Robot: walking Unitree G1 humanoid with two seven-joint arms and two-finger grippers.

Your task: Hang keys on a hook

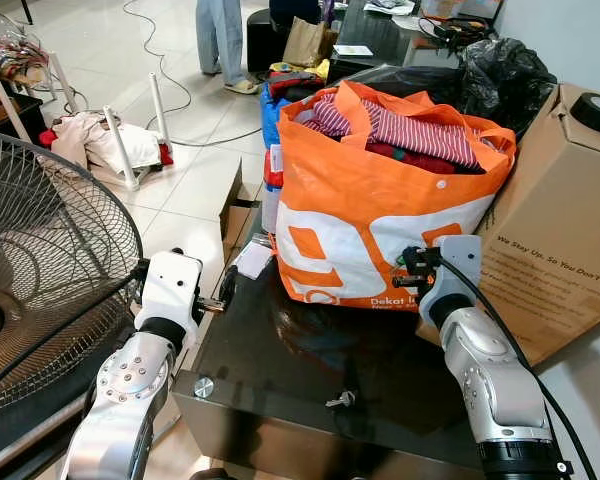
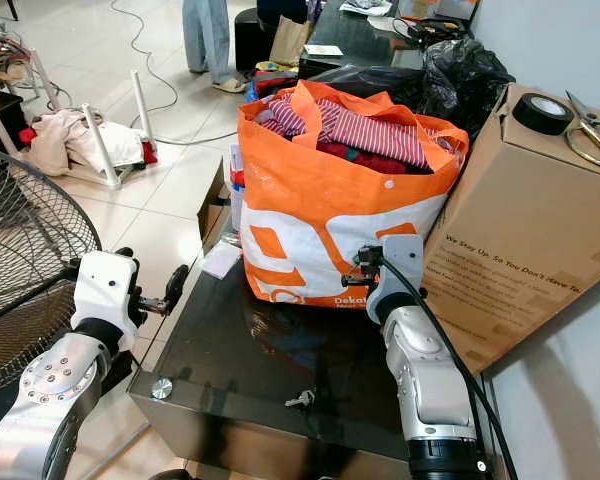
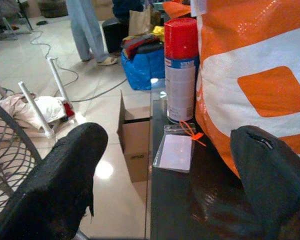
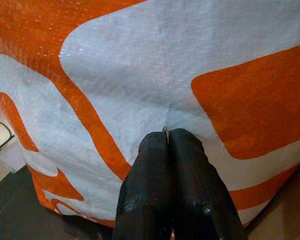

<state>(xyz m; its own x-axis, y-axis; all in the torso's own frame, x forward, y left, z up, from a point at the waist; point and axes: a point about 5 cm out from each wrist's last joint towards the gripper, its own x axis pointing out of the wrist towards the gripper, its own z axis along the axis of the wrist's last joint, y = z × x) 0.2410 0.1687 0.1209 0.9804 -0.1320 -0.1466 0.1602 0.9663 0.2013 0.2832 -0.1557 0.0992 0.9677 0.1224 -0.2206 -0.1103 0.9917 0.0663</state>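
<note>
the small metal keys [image 1: 341,399] lay untouched near the front edge of the dark glass table [image 1: 280,370], between both arms. the left gripper [image 3: 165,170] was spread apart, probably ready to reach; the right gripper [image 4: 169,145], fingers pressed together, faced the orange woven bag [image 1: 380,210].

Both eye views look forward and down from the robot's head onto the dark glass counter [image 1: 310,370], and share the orange bag [image 1: 380,220], the cardboard box [image 2: 525,230] at the right and the fan [image 1: 40,270] at the left. The left wrist view looks low along the counter's left edge, between its two spread fingers [image 3: 55,185], toward the spray can [image 3: 180,70] and the far floor. The right wrist view sits very near the bag's side, its fingers [image 4: 177,190] pressed together.
</note>
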